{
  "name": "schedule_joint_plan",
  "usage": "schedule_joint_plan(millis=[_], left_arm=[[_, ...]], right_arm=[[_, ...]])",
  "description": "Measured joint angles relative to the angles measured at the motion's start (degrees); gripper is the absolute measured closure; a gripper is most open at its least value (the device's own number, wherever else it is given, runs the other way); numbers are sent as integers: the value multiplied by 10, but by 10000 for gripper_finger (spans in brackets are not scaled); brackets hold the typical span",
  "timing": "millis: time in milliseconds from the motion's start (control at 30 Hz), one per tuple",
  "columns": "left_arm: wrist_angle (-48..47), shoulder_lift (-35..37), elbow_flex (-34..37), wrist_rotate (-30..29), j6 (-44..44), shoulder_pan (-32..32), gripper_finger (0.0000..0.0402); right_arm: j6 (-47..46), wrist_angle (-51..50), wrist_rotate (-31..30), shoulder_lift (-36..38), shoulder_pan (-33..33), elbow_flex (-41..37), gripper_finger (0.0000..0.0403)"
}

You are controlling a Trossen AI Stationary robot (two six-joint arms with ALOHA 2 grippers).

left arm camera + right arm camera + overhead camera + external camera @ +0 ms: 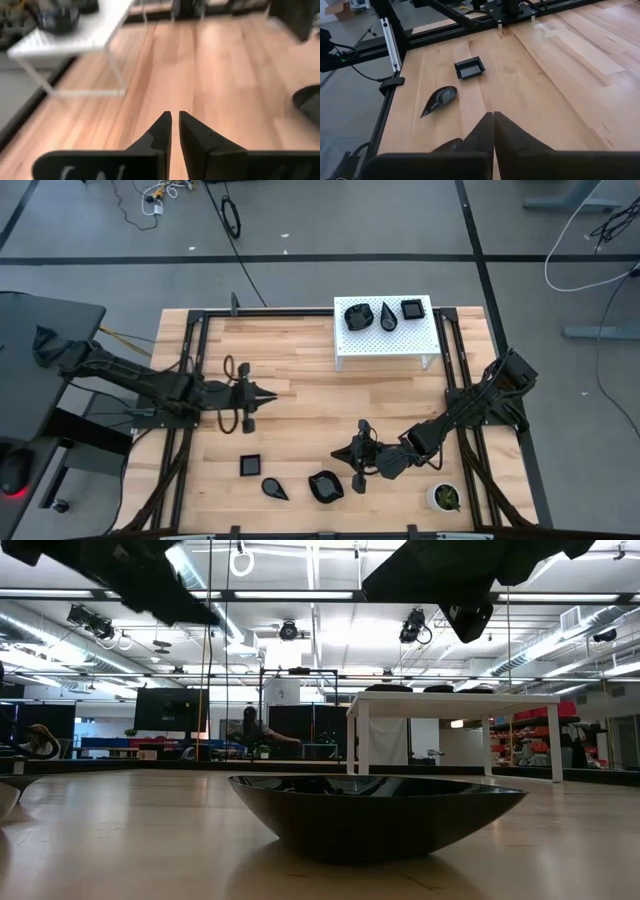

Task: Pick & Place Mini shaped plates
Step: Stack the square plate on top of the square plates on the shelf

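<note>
Wooden table (300, 380) first, with the white stand (385, 340) at its far edge carrying three mini shaped plates (385, 315). Three more plates sit near the table's front edge. Right gripper (357, 452), clenched empty, hovers just beside the rounded plate (325, 486). Left gripper (262, 397), pinched nearly closed, hangs mid-table.

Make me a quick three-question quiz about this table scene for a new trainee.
1. How many black dishes sit on the white perforated stand?
2. True or false: the right end effector holds a dish.
3. Which dish on the wooden table lies nearest the right end effector: A) the square dish, B) the teardrop dish, C) the rounded dish?

Key:
1. Three: a rounded one, a teardrop one and a square one.
2. False; its fingers are shut and hold nothing.
3. C.
</note>
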State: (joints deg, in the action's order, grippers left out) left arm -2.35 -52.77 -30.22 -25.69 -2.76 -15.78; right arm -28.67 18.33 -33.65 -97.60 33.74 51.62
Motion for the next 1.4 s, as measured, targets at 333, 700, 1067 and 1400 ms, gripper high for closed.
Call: schedule_joint_plan(millis=[333, 700, 1067, 1400], left_arm=[[-19, -66, 0, 117, -105, 1, 360], [-307, -61, -1, 354, -487, -95, 360], [-337, -61, -1, 231, -860, -277, 281], [-254, -119, -1, 174, -967, -307, 211]], right_arm=[[-2, 0, 0, 0, 0, 0, 392], [1, 1, -5, 0, 0, 0, 392], [6, 1, -34, 0, 0, 0, 392], [7, 1, -34, 0, 0, 0, 392]])
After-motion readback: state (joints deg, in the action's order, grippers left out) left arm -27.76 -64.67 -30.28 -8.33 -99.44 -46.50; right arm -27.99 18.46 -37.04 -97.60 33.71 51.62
